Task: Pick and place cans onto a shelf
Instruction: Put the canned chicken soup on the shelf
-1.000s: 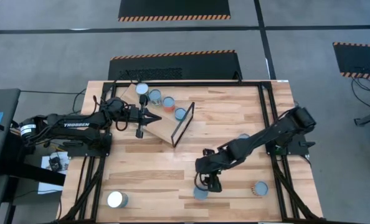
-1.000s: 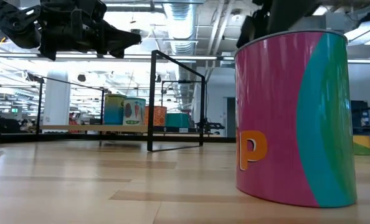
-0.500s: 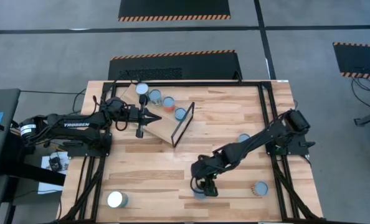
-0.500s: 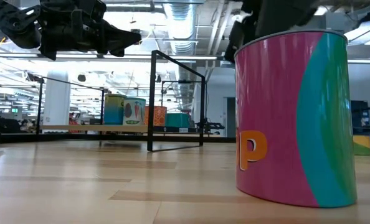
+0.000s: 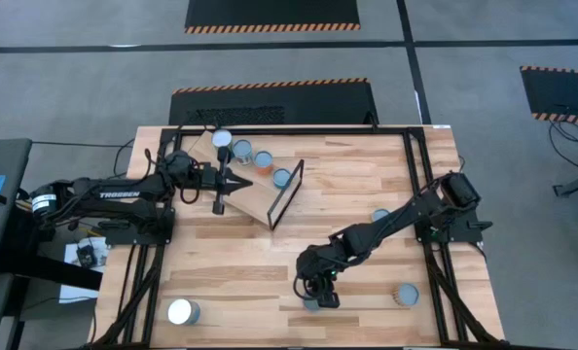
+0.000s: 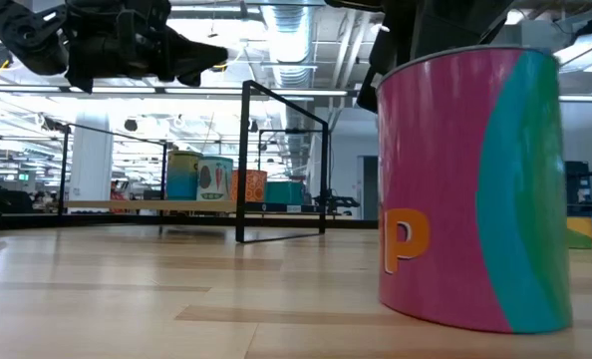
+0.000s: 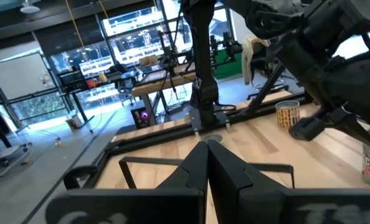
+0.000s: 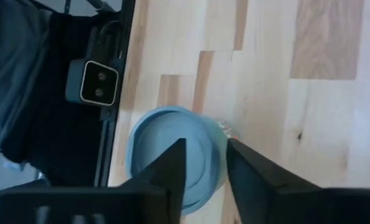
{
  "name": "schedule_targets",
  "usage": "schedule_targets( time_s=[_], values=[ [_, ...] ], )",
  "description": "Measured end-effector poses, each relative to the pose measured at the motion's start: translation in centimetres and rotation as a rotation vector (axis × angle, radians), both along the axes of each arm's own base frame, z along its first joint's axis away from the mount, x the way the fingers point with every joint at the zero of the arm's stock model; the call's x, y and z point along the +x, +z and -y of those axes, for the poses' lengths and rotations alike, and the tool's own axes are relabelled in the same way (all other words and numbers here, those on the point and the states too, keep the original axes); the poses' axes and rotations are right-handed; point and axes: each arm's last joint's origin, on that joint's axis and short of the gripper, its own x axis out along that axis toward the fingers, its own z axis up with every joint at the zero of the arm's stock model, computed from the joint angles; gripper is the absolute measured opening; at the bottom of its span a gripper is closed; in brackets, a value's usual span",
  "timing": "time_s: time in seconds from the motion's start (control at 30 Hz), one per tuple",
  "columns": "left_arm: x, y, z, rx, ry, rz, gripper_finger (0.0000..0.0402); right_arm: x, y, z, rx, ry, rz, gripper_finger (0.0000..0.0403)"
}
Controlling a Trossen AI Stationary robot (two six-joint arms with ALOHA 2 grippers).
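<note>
A pink-and-teal can with a pale-blue top point(image 8: 166, 158) stands upright on the tabletop near the near edge point(image 5: 311, 303), large in the low view point(image 6: 470, 189). My right gripper point(image 8: 207, 165) is open right above it, pointing down; one finger stands over the top, the other just outside the rim point(image 5: 315, 290). The shelf point(image 5: 248, 192), a tilted board with a black frame point(image 5: 287, 194), carries several cans point(image 5: 264, 160) at the far left. My left gripper point(image 5: 233, 181) is shut and empty, hovering over the board point(image 7: 207, 149). My right gripper comes at the can from above with its fingers point(image 8: 172, 165) astride the rim point(image 8: 217, 146). I cannot tell whether they touch it.
A white-topped can point(image 5: 183, 311) stands at the near left corner, another can point(image 5: 405, 295) at the near right, and one point(image 5: 380, 215) partly under my right arm. A black frame point(image 5: 417, 194) borders the table.
My right gripper has gone a little toward the table's left and near edges, coming down over the can with the pale-blue top.
</note>
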Motion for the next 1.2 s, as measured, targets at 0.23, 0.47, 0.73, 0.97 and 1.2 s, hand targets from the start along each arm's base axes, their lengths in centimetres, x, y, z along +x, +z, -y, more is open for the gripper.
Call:
schedule_targets(
  time_s=[0.23, 0.47, 0.73, 0.97, 1.2],
  values=[
    [0.13, 0.25, -0.06, -0.003, 0.0, -0.006, 0.0, 0.11, -0.01, 0.4, 0.031, 0.016, -0.015, 0.0084],
    [0.13, 0.25, -0.06, -0.003, 0.0, -0.007, 0.0, 0.08, -0.05, 0.39, 0.03, 0.016, -0.017, 0.0127],
    [0.13, 0.25, -0.06, -0.003, 0.0, -0.007, 0.0, 0.0, -0.1, 0.42, 0.027, 0.015, -0.027, 0.0168],
    [0.13, 0.29, -0.06, -0.001, 0.0, -0.003, 0.0, -0.13, -0.16, 0.4, 0.041, 0.029, -0.047, 0.0118],
    [0.14, 0.34, -0.12, 0.007, 0.022, 0.002, 0.0, -0.14, -0.19, 0.83, 0.071, 0.057, -0.071, 0.0116]
  ],
)
